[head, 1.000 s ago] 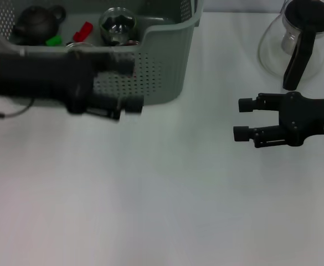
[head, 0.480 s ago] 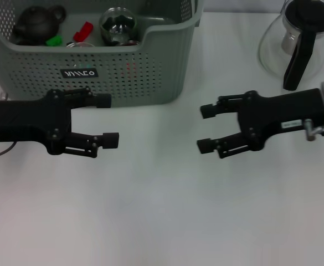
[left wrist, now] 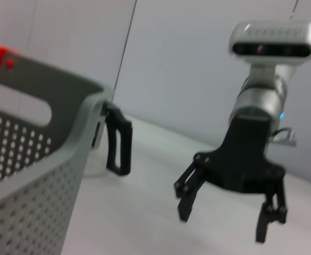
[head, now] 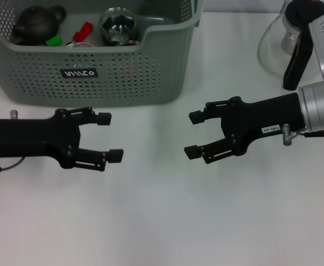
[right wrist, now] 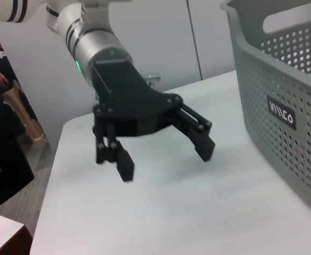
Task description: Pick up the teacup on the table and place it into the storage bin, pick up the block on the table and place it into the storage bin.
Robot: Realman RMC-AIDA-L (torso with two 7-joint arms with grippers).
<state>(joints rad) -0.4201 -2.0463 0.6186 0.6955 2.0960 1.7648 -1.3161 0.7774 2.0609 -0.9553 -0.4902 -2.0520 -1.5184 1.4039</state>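
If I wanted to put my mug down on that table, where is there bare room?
The white table is bare all along the near side, below both open grippers. A smaller free patch lies between the left gripper and right gripper. The far side is crowded: the storage bin holds several items, and a glass pitcher stands at the far right.
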